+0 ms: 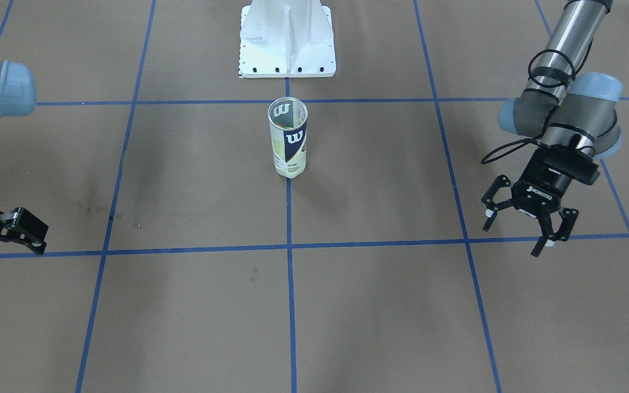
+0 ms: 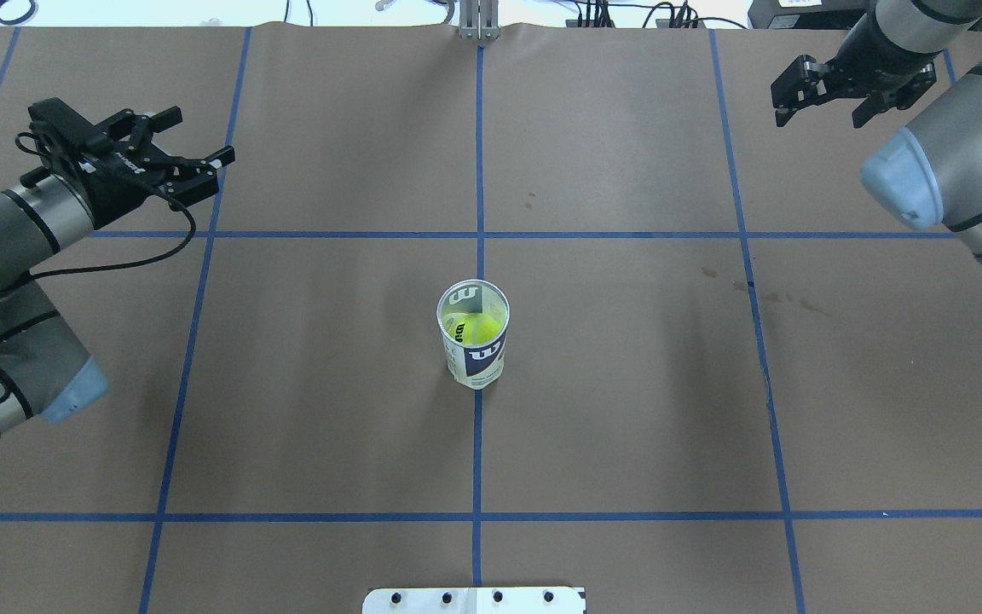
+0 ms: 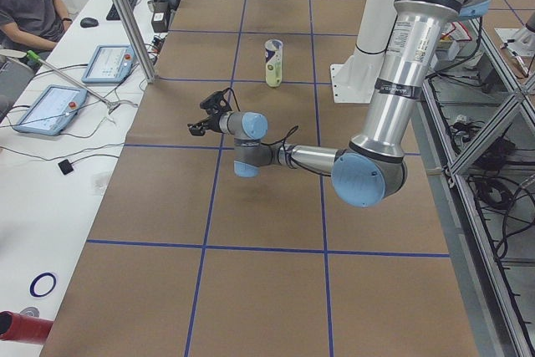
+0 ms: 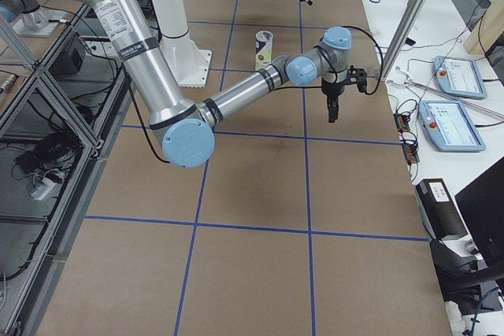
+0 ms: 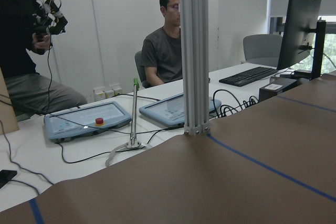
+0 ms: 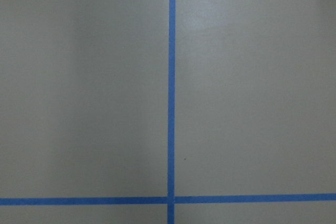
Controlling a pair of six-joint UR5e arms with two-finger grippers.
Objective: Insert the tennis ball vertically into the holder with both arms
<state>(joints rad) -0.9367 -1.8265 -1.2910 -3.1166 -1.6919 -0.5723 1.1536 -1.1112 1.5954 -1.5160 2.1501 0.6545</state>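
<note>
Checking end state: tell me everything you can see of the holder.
The holder is a clear plastic tube with a white and navy label bearing a white W. It stands upright, top open, on the brown table, over the centre blue tape line. A yellow-green tennis ball sits inside. Nothing else touches it.

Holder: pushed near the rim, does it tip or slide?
Likely tips: the holder stands upright, tall and narrow. The tennis ball inside adds some weight, perhaps steadying it. Its clear plastic wall probably flexes if squeezed.
</note>
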